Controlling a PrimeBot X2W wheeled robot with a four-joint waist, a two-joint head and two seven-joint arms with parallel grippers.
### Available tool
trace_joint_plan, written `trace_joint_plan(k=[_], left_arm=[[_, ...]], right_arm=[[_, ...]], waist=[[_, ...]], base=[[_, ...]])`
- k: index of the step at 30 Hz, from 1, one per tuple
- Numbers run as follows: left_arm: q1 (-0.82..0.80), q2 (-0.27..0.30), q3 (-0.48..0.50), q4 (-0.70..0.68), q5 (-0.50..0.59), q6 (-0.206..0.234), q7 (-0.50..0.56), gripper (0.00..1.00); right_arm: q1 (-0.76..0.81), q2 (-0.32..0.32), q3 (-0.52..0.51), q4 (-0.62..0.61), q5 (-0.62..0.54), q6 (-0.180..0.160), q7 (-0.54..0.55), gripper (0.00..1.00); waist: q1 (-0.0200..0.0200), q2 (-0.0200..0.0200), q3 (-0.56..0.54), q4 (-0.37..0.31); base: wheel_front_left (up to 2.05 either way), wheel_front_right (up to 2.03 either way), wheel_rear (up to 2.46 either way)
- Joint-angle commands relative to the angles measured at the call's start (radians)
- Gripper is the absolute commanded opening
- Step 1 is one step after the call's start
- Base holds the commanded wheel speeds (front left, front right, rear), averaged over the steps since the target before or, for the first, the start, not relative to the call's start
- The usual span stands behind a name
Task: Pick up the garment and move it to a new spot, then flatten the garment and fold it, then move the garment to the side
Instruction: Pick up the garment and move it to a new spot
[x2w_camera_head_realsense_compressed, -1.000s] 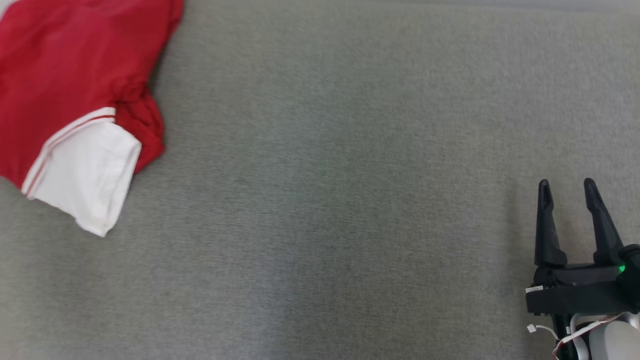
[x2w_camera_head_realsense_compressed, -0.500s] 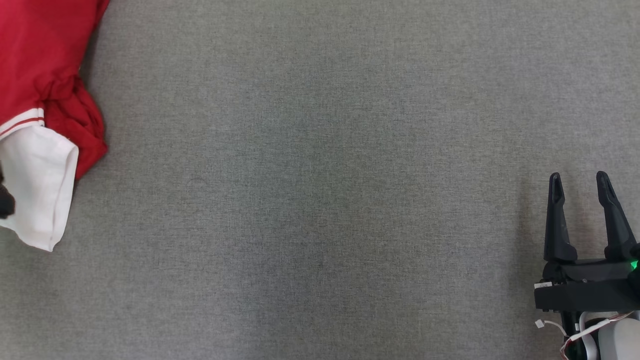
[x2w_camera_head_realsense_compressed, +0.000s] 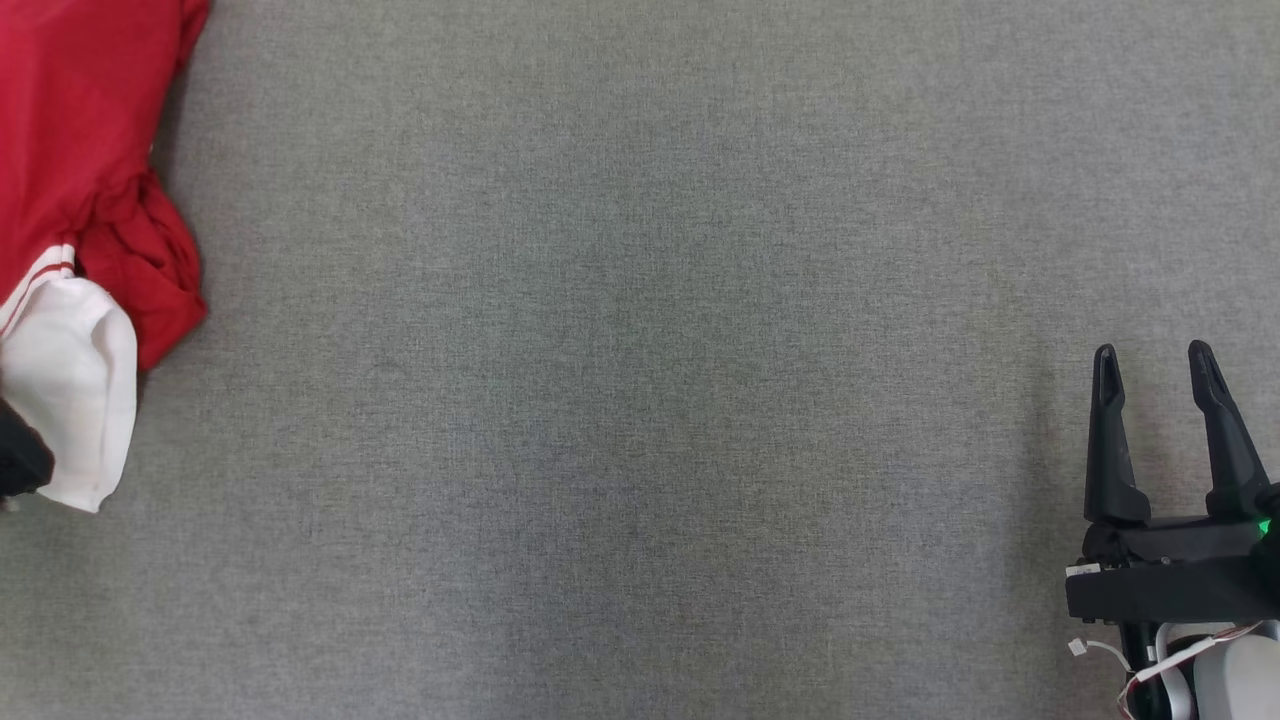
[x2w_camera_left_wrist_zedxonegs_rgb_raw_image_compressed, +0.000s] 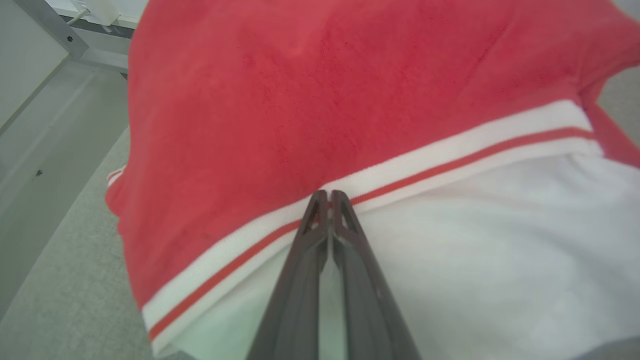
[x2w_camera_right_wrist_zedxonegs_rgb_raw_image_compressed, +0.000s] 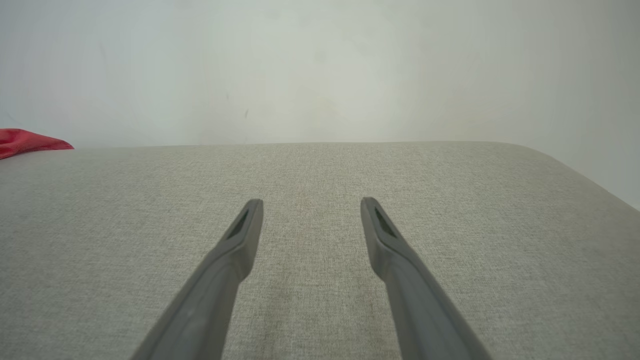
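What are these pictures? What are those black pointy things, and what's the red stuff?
This is a robot with two arms. Each arm ends in jaws made of two dark fingers. The big picture looking down comes from a camera on the robot's head. The other two come from cameras on its wrists, looking along the fingers.

On the grey surface lies a red and white shirt, over at the robot's left. In the left wrist picture the left jaws are shut, with the fingers pinching the shirt at its white striped band. The right jaws stand open above the surface, fingers apart, holding nothing.

The robot's job is to move the shirt, flatten it and fold it.
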Motion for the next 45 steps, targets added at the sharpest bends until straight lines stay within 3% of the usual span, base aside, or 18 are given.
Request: trace_joint_plan(k=[1,13,20,26,38,45], left_arm=[[0.009,0.016,-0.009,0.012,-0.006,0.002,-0.025,0.0],[-0.126,0.079,-0.065,0.015,0.036,0.002,-0.243,0.0],[-0.274,0.105,-0.089,-0.093,0.089,0.007,-0.268,0.0],[-0.443,0.108,-0.148,-0.236,0.159,0.015,-0.249,0.0],[-0.648,0.008,-0.269,-0.455,0.196,0.005,-0.138,0.0],[-0.641,-0.078,-0.336,-0.553,0.168,0.004,-0.112,0.0]], right_arm=[[-0.002,-0.003,-0.001,0.001,-0.005,-0.002,-0.001,1.0],[0.012,0.023,0.015,0.034,0.014,-0.002,-0.001,1.0],[0.025,0.051,0.019,0.056,0.031,-0.002,-0.001,1.0],[0.026,0.078,0.019,0.06,0.052,-0.002,-0.001,1.0],[0.04,0.094,0.015,0.074,0.085,-0.002,-0.001,1.0],[0.041,0.094,0.033,0.084,0.131,-0.002,-0.001,1.0]], waist=[[0.0,-0.0001,-0.005,-0.001],[0.0,-0.0001,-0.095,0.025],[0.0,-0.0001,-0.151,-0.005],[0.0,-0.0001,-0.179,-0.075],[0.0,-0.0001,-0.207,-0.188],[0.0,-0.0001,-0.214,-0.266]], base=[[0.0,0.0,0.0],[0.0,0.0,0.0],[0.0,0.0,0.0],[0.0,0.0,0.0],[0.0,0.0,0.0],[0.0,0.0,0.0]])
